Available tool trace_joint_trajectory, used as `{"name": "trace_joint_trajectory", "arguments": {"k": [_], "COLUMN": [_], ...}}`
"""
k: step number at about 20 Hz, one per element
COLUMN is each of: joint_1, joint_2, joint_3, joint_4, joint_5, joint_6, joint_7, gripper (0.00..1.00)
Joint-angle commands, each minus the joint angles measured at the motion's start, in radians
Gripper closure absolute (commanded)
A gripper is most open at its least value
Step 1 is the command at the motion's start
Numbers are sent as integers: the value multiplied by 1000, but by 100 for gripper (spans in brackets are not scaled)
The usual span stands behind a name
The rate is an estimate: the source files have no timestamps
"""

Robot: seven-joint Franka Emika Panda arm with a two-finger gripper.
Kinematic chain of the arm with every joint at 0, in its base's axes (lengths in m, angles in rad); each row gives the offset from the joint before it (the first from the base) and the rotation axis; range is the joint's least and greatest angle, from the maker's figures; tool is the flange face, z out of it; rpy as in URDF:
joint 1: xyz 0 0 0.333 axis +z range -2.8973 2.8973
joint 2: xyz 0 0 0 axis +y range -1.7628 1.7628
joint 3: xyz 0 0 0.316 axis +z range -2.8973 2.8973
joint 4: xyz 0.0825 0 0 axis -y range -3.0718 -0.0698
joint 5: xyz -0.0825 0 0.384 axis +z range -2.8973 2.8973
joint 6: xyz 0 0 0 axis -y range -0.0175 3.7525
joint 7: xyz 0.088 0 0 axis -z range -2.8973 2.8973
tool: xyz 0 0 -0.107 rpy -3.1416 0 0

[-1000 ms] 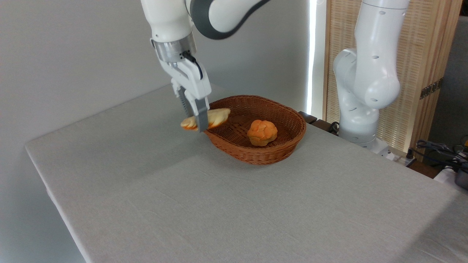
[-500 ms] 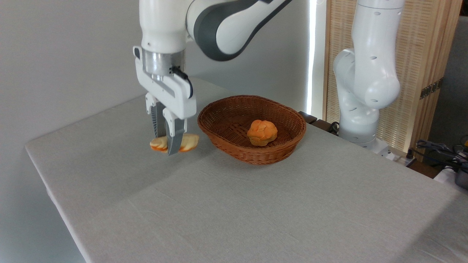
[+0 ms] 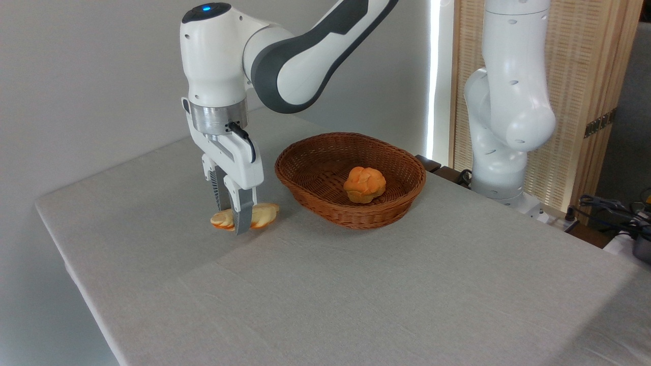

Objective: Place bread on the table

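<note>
My gripper (image 3: 235,219) is letting go of the bread (image 3: 263,215) low on the table (image 3: 356,284) — just left of the basket (image 3: 325,203).

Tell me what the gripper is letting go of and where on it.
The gripper is letting go of the bread, its fingers still astride the loaf's middle, with both ends sticking out.

One table (image 3: 356,295) fills the lower part of the frame. There is one elongated bread (image 3: 260,215) left of centre and one round orange bun (image 3: 364,184) at centre, so two baked items in all. One brown wicker basket (image 3: 325,195) sits at centre. One white robot arm (image 3: 285,56) spans the upper half of the frame, carrying one tool (image 3: 235,223) with two fingers (image 3: 243,216).
</note>
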Motion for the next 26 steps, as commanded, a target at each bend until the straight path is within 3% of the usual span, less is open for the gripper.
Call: {"name": "trace_joint_trajectory", "arguments": {"k": [1,11,14,17,20,26], "joint_1": [-2,31,63,96,100,103], "joint_2": [2,-18,-29,-43,-43,-66], "joint_3": [4,37,41,45,91,128], "joint_4": [10,79,82,151,205,211], "joint_5": [4,4,67,75,70,55], "joint_6": [24,-25,-41,-169,-284,-308], "joint_7": [8,-6,-8,-1,8,8], "gripper": [0,0,0,0,0,0]}}
